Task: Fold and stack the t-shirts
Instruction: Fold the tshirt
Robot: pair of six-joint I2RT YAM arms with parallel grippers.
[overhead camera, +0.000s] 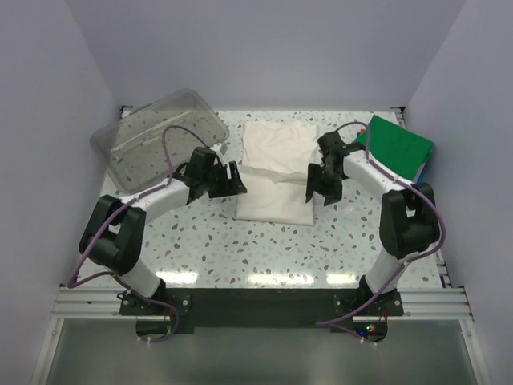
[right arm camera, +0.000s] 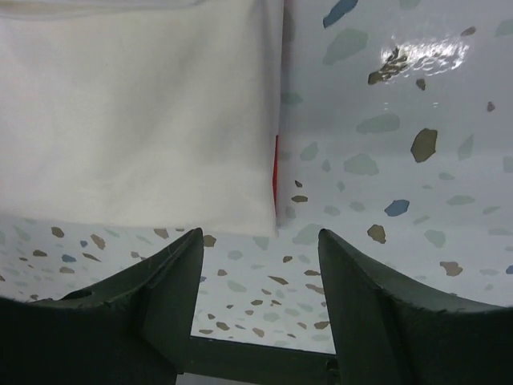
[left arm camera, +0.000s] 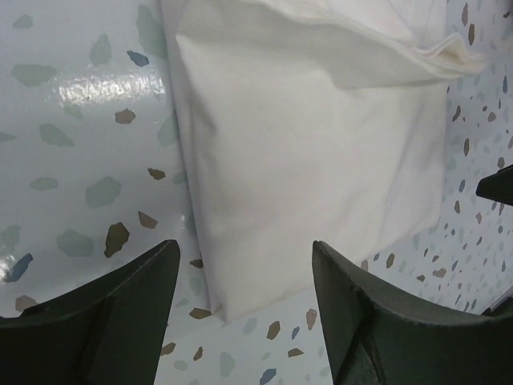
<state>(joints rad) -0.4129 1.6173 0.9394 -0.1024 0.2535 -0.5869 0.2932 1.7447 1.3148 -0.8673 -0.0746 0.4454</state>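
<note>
We see the cream-white t-shirt (overhead camera: 276, 172) (left arm camera: 321, 160) (right arm camera: 136, 120) lying folded in the middle of the table (overhead camera: 240, 257). It is a tall rectangle whose long axis runs from the arms' side toward the far wall. A fold line crosses it about midway, and its near half looks slightly wider than the far half. In the right wrist view, a thin red strip (right arm camera: 276, 164) shows along the shirt's right edge.

The left tool (overhead camera: 228, 180) (left arm camera: 244, 249) sits just beside the shirt's left edge, low over the table. Its fingers (left arm camera: 120, 321) are spread apart and grip nothing. The right tool (overhead camera: 317, 183) (right arm camera: 260, 237) sits just beside the right edge, near the shirt's near corner. It too is spread wide and empty.

Farther out, a folded green t-shirt (overhead camera: 397, 148) lies at the far right of the table, turned diagonally, with a sliver of blue at its right edge. A clear tub (overhead camera: 160, 140) stands tilted at the far left.
</note>
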